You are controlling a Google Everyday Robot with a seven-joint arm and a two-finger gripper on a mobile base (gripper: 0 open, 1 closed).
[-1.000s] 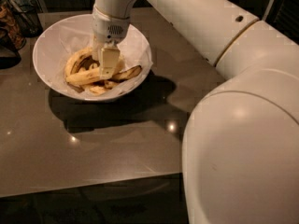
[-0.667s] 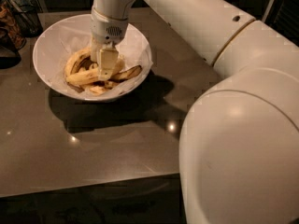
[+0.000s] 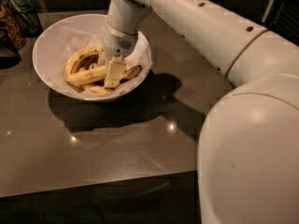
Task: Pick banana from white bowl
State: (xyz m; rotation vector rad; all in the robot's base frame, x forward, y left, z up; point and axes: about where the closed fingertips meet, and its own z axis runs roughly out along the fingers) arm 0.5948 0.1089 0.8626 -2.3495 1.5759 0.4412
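The white bowl [image 3: 44, 55], lined with crinkled white paper, stands on the dark table at the upper left. In it lies the long, nearly straight yellow banana [image 3: 86, 76], pointing left to right. A strongly curved banana with dark streaks [image 3: 78, 57] lies behind it, and short stubby pieces [image 3: 100, 91] lie in front. My gripper [image 3: 113, 74] reaches down from above into the bowl and sits at the right end of the long banana, touching or just over it. That end of the banana is hidden behind the gripper.
The bowl sits on a dark brown glossy table [image 3: 117, 143] whose front edge runs along the bottom. A dark container with objects [image 3: 16, 17] stands at the far left beside the bowl. My white arm [image 3: 210, 27] spans the right side.
The gripper has sunk a little lower into the bowl, down onto the bananas. The bowl and bananas have stayed in place.
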